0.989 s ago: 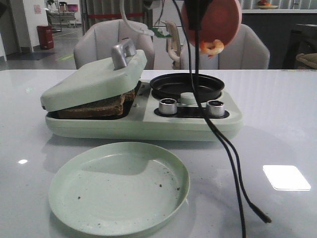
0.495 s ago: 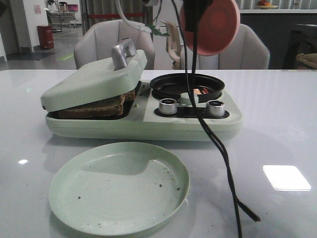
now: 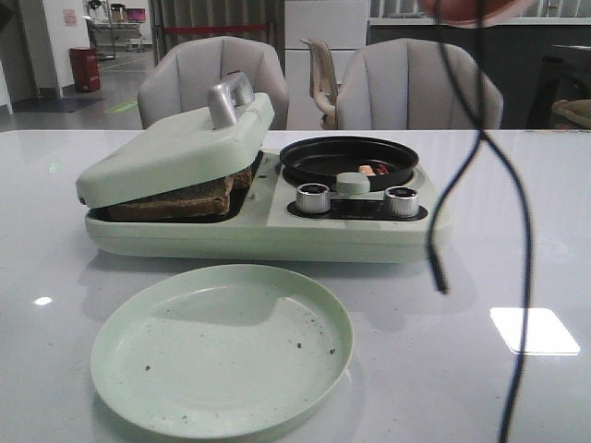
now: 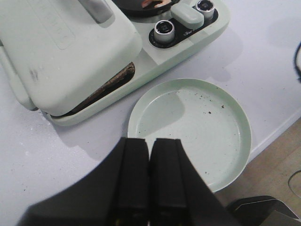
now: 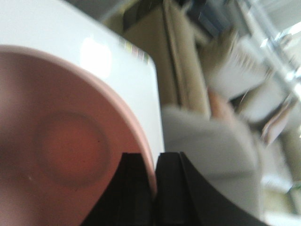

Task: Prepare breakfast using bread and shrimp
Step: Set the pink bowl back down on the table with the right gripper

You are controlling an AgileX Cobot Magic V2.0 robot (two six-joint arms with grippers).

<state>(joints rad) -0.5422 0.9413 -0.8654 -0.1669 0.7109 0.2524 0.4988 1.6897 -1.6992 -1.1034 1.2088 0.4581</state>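
Note:
The bread (image 3: 175,198) lies in the pale green breakfast maker (image 3: 268,231) under its part-shut lid (image 3: 175,148); its dark crust also shows in the left wrist view (image 4: 113,82). Small pinkish shrimp (image 3: 374,170) lie in the maker's black round pan (image 3: 349,157), and a bit of them shows in the left wrist view (image 4: 153,3). My right gripper (image 5: 155,157) is shut on the rim of a pink bowl (image 5: 61,141), held high; only the bowl's edge shows at the top of the front view (image 3: 471,9). My left gripper (image 4: 149,140) is shut and empty above the near table.
A pale green plate (image 3: 222,346) with dark crumbs sits in front of the maker, also in the left wrist view (image 4: 202,127). Black cables (image 3: 480,185) hang down at the right. Two knobs (image 3: 314,197) sit on the maker's front. Grey chairs (image 3: 416,88) stand behind the table.
The shrimp dropped from the tilted pink bowl into the black pan. The bowl then rose up and right, almost out of the front view, and the cables swung right.

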